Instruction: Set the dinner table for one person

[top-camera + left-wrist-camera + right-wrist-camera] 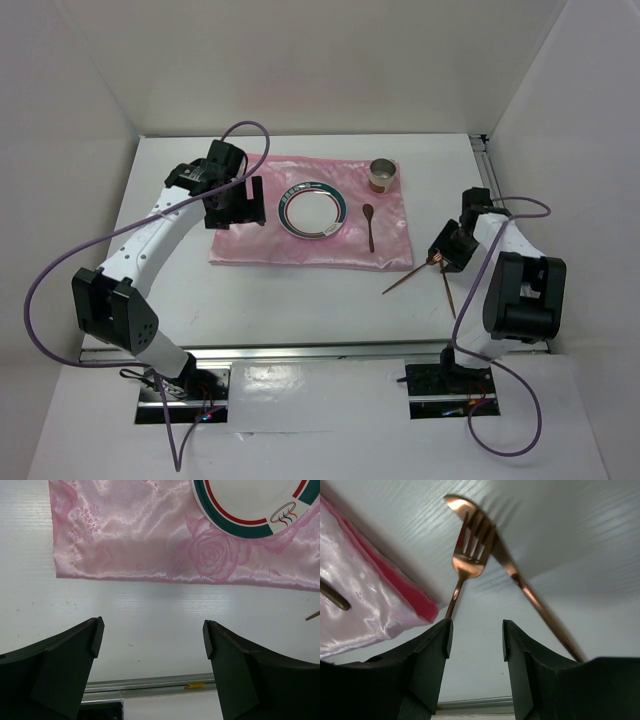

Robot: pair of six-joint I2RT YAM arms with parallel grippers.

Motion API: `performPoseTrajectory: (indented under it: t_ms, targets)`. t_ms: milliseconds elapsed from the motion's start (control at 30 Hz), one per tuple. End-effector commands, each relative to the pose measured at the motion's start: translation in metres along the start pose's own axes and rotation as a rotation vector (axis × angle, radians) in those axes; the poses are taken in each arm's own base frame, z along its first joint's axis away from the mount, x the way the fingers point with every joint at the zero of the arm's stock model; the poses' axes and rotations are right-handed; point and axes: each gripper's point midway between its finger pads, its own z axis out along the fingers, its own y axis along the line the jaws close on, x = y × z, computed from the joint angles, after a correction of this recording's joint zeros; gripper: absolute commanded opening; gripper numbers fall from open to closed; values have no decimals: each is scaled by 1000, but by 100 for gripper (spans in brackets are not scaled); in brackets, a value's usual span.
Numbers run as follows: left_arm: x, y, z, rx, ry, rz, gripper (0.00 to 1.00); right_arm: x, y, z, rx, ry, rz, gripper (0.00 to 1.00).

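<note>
The white dinner table (300, 305) carries a shiny pink cloth (300, 250). On the cloth lie a green-rimmed plate (313, 210), a small cup (382, 176) and a brown spoon (369, 225). A copper fork (405, 280) and knife (449, 295) lie on the bare table right of the cloth, their heads crossing. My left gripper (238, 210) is open and empty, held above the cloth's left part. My right gripper (440, 262) is open above the table (480, 670), just short of the fork (468, 560) and knife (520, 580), with nothing between the jaws.
Metal rails run along the near edge (300, 350) and the right edge (485, 150). White walls enclose the table on three sides. In the left wrist view the cloth (125, 540) and plate (250, 500) lie beyond my open left gripper (152, 630).
</note>
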Motion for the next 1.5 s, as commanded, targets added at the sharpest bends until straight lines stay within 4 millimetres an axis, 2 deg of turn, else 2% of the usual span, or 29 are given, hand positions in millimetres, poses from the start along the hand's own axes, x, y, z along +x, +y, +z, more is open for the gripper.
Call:
performPoseTrajectory:
  t_ms: [0, 133, 200, 367, 567, 667, 733, 767, 833, 900, 967, 1000, 1067, 1100, 1133, 1167, 1200, 1233, 1267, 1300, 1333, 1400, 1433, 1467]
  targets:
    - [-10, -6, -5, 23, -38, 15, 100, 14, 31, 1, -91, 17, -5, 55]
    - [-10, -6, -8, 27, -46, 14, 100, 22, 36, 15, -54, 37, 3, 50]
    - [-10, -6, -8, 27, -46, 14, 100, 20, 34, 21, -31, 28, 24, 47]
    - [-9, -4, -9, 19, -50, 14, 100, 28, 21, 39, 17, 43, 36, 40]
    - [-9, -4, -9, 19, -50, 14, 100, 35, 18, 52, 25, 59, 28, 40]
    - [-9, -4, -9, 19, -50, 14, 100, 36, 11, 52, 65, 52, 19, 19]
    - [-7, -3, -9, 15, -42, 15, 100, 30, 7, 47, 99, 17, 27, 5]
    - [-10, -4, -12, 19, -51, 14, 100, 25, 11, 38, 96, -17, 25, 0]
    - [-10, -4, -12, 20, -52, 14, 100, 15, 12, 22, 124, -76, 7, 0]
    - [-14, -6, -15, 25, -63, 13, 100, 2, 34, -5, 67, -151, -52, 0]
    - [-18, -7, -20, 30, -74, 12, 100, -1, 57, -26, 8, -190, -145, 0]
    - [-22, -9, -25, 35, -83, 1, 100, -12, 77, -45, -41, -240, -174, 0]
    - [-27, -10, -31, 31, -99, -22, 100, -11, 109, -65, -132, -252, -256, 0]
    - [-30, -11, -34, 35, -109, -23, 100, -3, 131, -65, -167, -230, -305, 0]
    - [-35, -9, -39, 21, -126, -40, 100, -6, 160, -81, -231, -245, -335, 0]
    - [-34, -7, -39, 6, -124, -66, 100, 15, 191, -85, -299, -204, -409, 0]
    - [-37, -6, -42, -6, -138, -88, 100, 25, 209, -69, -299, -156, -444, 0]
    - [-43, -4, -49, -16, -172, -109, 100, 30, 247, -88, -412, -137, -484, 0]
    - [-41, -1, -49, -29, -166, -119, 100, 39, 267, -89, -452, -110, -513, 0]
    - [-42, -2, -58, -16, -187, -134, 100, 61, 292, -90, -495, -86, -572, 0]
    - [-44, 0, -62, -21, -200, -136, 100, 62, 324, -88, -536, -92, -600, 0]
    - [-48, 6, -70, -31, -233, -180, 100, 75, 360, -85, -586, -79, -644, 0]
    - [-45, 9, -74, -40, -233, -200, 100, 93, 374, -54, -558, -29, -674, 0]
    - [-45, 13, -83, -33, -254, -227, 100, 97, 403, -75, -637, -45, -697, 0]
